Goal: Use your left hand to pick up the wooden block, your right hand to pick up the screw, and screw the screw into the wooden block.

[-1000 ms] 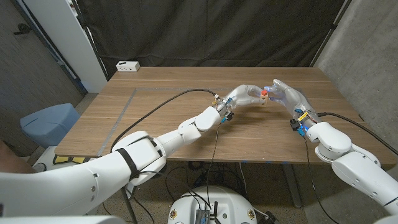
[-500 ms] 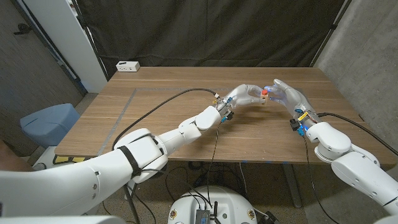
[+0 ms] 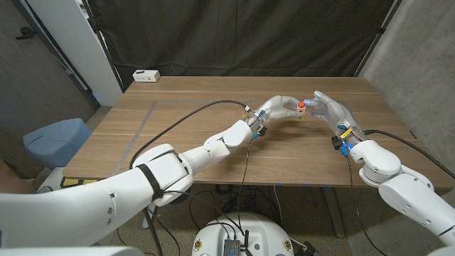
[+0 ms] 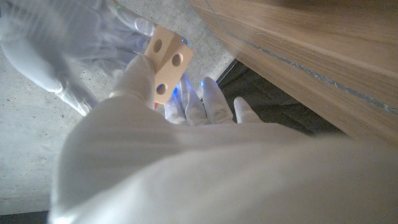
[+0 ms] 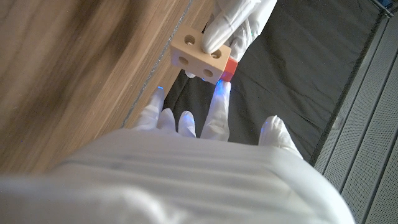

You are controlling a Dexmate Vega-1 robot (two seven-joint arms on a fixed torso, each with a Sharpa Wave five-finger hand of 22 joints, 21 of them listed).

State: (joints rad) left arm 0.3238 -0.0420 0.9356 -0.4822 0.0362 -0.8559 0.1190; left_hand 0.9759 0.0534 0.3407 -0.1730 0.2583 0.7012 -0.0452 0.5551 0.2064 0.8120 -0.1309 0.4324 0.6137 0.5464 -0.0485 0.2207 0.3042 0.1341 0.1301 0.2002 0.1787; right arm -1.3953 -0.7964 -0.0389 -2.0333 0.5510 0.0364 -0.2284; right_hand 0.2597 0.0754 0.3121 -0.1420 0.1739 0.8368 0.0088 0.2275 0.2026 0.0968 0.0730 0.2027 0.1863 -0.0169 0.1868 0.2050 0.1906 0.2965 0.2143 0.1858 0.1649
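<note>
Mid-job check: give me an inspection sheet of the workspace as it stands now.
Surface: wooden table, a pale line running along its left part.
Job's things: wooden block with round holes, held above the table; red screw at the block.
Clutter: white box at the far left corner.
Hands: left hand grips the block; right hand meets it at the screw, exact grip unclear.
Cables: black cable across the table to the left wrist.
Surroundings: black curtain behind; blue bin beside the table.
</note>
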